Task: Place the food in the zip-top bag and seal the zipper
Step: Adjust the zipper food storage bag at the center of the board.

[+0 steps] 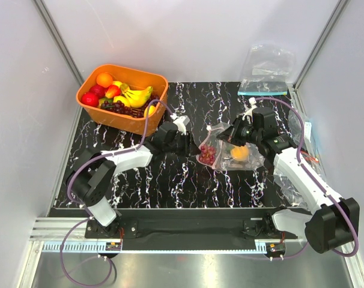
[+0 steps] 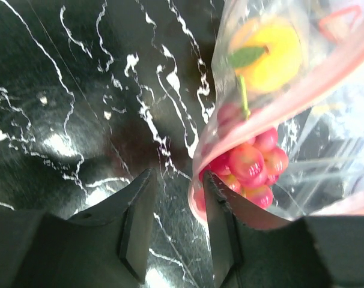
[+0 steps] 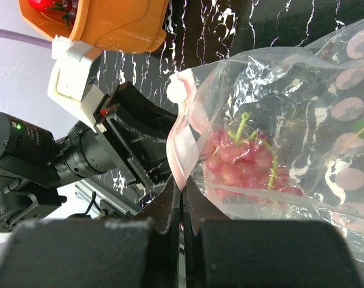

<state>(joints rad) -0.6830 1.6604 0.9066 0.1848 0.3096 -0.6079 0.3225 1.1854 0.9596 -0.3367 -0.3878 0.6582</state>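
Bag [image 1: 225, 150] lies crumpled on the black marbled table [image 1: 170, 174], right of centre, between my two arms. Inside it I can see a cluster of small red fruits [image 2: 251, 165] on a green stem and, beside it, one orange-yellow fruit [image 2: 272, 54] with a leaf.

My right gripper [image 3: 182, 201] has its fingers pressed together on the pink strip [image 3: 181, 144] at the bag's mouth. On its wrist view the strip runs straight down into the seam between them.

My left gripper [image 2: 177, 183] faces the bag from the other side with its fingers apart and bare table showing in the gap. The bag's pink edge sits just at the inner face of one finger [image 2: 221, 228]; I cannot tell whether it touches.

At the far left of the table, the basket [image 1: 125, 123] holds an orange [image 1: 104, 79], loose red fruits [image 1: 91, 99], bananas [image 1: 137, 96] and dark grapes [image 1: 119, 108]. A second clear bag [image 1: 267, 69] with a teal strip lies past the table's far right corner.
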